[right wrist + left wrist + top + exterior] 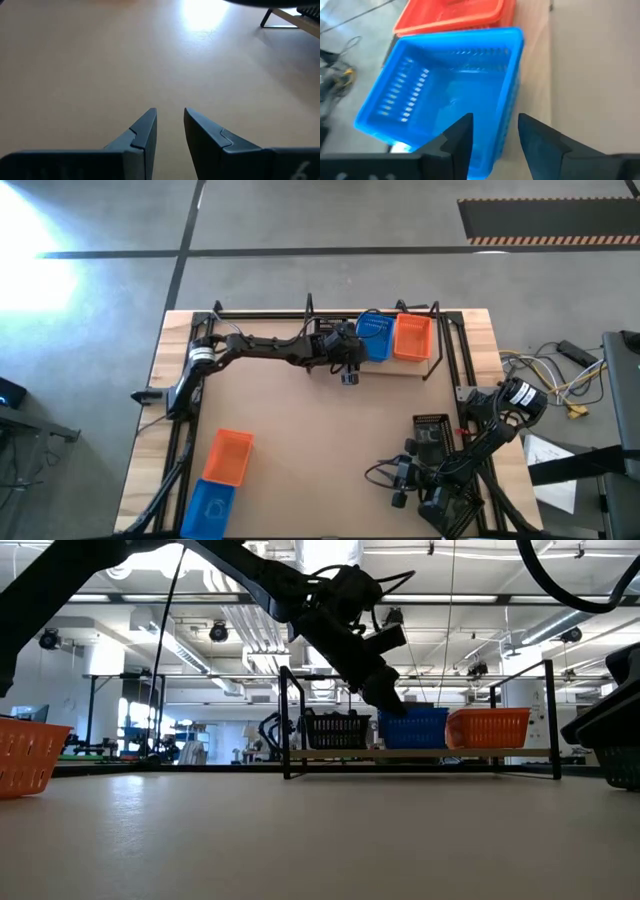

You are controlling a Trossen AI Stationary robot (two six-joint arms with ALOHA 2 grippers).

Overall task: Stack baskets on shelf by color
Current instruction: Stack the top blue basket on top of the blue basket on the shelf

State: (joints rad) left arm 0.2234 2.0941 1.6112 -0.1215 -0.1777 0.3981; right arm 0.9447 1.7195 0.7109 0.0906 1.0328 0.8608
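Blue basket [445, 90]: perforated plastic, rectangular, sitting on the shelf [420, 752], a light wooden board in a thin black wire frame, touching an orange basket [412, 337]. Left gripper [492, 135] is straddling its near wall, fingers parted. Right gripper [170, 130] is hovering over bare tabletop [75, 65], fingers slightly apart, gripping nothing.

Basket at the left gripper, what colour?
Blue basket, one wall between the left gripper fingers; left wrist view shows it best.
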